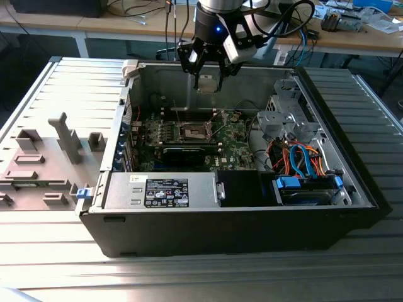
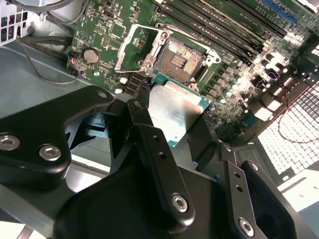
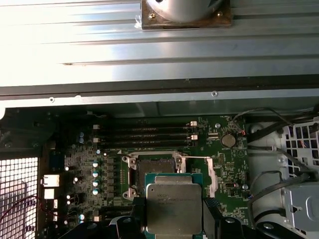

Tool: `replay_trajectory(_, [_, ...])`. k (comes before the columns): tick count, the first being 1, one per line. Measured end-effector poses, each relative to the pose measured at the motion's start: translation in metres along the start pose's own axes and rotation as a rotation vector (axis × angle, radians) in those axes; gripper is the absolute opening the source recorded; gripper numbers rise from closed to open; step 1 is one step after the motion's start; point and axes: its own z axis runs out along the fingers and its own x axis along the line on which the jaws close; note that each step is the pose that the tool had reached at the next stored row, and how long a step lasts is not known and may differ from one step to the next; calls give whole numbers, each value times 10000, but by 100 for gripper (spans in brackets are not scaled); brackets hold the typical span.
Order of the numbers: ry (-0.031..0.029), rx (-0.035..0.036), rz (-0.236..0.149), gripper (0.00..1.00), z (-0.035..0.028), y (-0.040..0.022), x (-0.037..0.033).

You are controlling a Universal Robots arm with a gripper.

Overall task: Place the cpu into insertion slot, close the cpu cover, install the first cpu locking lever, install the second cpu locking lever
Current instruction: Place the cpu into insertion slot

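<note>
**Hand point(image 1: 206, 73) holding the chip point(image 1: 206, 83) over the open socket point(image 1: 194, 131)**

In the exterior view the arm is reaching down over the far wall of an open computer case point(image 1: 327, 207), which is lying on a ribbed metal counter point(image 1: 189, 277). From there the chip is showing as a small pale square between the black fingers, well above the green board point(image 1: 233, 141), and the socket is appearing as a small pale patch on that board.

Both wrist views are giving the detail the exterior view is not. The fingers point(image 2: 142, 124) are clamping the chip by two opposite edges, silver face toward the cameras, with a green rim showing around it. In the second wrist view the socket is lying bare just past the chip, its dark centre uncovered, and the cover point(image 2: 134, 47) is standing tilted up on the side toward the round coin battery point(image 2: 90, 56). The long memory slots point(image 2: 224, 25) are running along the socket's other side.

In the first wrist view the chip is hiding the nearer part of the socket, and the cover is showing as a narrow bright strip beside it. The fingers are being cut off by the picture's edge there. The locking levers are hard to make out among the metal around the socket in any view.
</note>
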Motion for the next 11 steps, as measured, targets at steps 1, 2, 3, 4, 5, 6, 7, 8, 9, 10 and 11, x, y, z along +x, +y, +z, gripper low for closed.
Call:
replay_trajectory(1, [0, 0, 0, 54, 2, 0, 0])
replay_trajectory(2, [0, 0, 0, 54, 4, 0, 0])
replay_trajectory(3, [0, 0, 1, 54, 7, 0, 0])
replay_trajectory(4, [0, 0, 1, 54, 9, -1, 0])
replay_trajectory(5, [0, 0, 1, 54, 10, -1, 0])
replay_trajectory(6, [0, 0, 0, 54, 13, -1, 0])
replay_trajectory(7, [0, 0, 0, 54, 15, -1, 0])
replay_trajectory(8, [0, 0, 0, 54, 16, -1, 0])
replay_trajectory(9, [0, 0, 0, 54, 19, -2, 0])
replay_trajectory(10, [0, 0, 1, 54, 22, -2, 0])
replay_trajectory(11, [0, 0, 0, 54, 24, -2, 0])
